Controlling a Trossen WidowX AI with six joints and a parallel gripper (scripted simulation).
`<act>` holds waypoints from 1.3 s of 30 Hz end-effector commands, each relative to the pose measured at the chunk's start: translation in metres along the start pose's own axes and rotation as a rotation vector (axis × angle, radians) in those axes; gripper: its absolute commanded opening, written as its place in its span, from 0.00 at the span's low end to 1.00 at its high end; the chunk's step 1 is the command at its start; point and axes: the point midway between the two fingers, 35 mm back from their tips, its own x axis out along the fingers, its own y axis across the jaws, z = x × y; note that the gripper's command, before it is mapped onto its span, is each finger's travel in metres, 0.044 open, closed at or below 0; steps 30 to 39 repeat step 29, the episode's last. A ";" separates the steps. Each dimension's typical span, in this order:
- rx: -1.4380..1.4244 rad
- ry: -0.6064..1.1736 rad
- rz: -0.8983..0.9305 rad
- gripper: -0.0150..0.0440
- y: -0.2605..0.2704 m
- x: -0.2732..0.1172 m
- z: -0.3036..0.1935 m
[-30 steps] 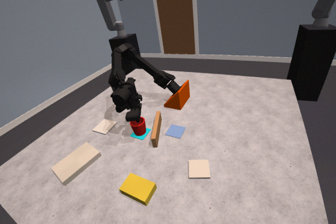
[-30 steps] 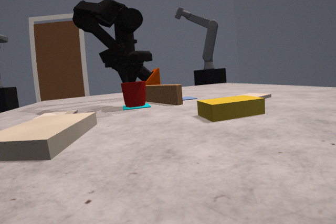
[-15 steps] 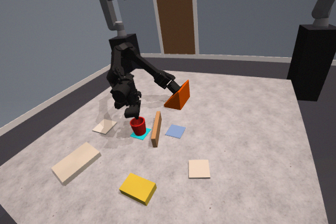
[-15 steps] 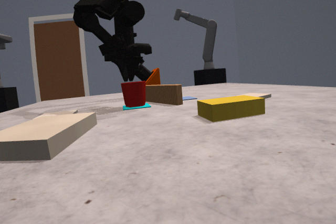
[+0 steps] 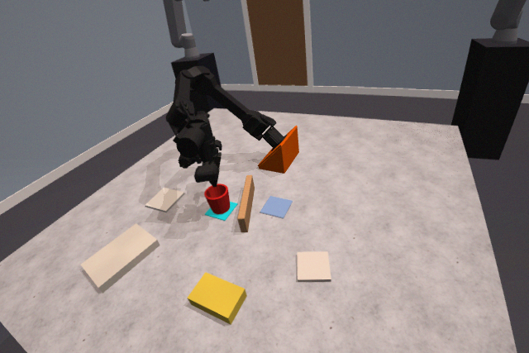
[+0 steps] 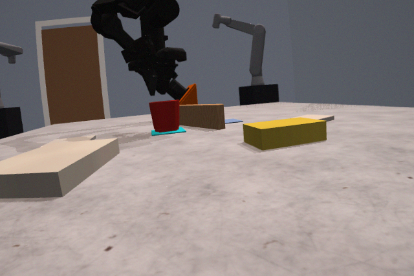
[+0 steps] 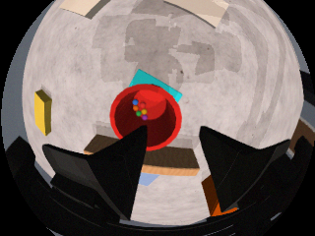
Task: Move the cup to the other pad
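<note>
The red cup [image 5: 218, 202] [image 6: 164, 116] [image 7: 125, 123] stands upright on the cyan pad [image 5: 224, 216] [image 6: 182, 130] [image 7: 143, 79]. Several small coloured marbles [image 7: 140, 110] lie inside it. The blue pad [image 5: 276, 207] [image 6: 233, 121] [image 7: 148, 178] lies bare on the far side of a low wooden wall. My gripper [image 5: 213, 182] [image 6: 156, 94] [image 7: 173, 130] is open and empty, pointing down just above the cup's rim. In the wrist view one fingertip overlaps the cup's opening and the other is to its right.
The wooden wall [image 5: 246, 203] [image 6: 204, 116] [image 7: 172, 159] stands between the pads. An orange wedge [image 5: 290, 150] [image 6: 192, 94] is behind it, with a black arm-like part reaching to it. A yellow block [image 5: 216, 295] [image 6: 284, 134], a cream block [image 5: 119, 255] [image 6: 83, 162] and two thin cream tiles lie around.
</note>
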 end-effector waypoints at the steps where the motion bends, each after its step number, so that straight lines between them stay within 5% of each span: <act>1: -0.002 0.000 0.000 0.78 0.000 0.001 0.000; 6: -0.002 0.001 0.000 1.00 0.001 -0.005 0.000; 24: 0.001 0.006 0.001 1.00 0.001 -0.063 0.001; 39: -0.001 0.001 0.006 1.00 0.001 -0.060 0.001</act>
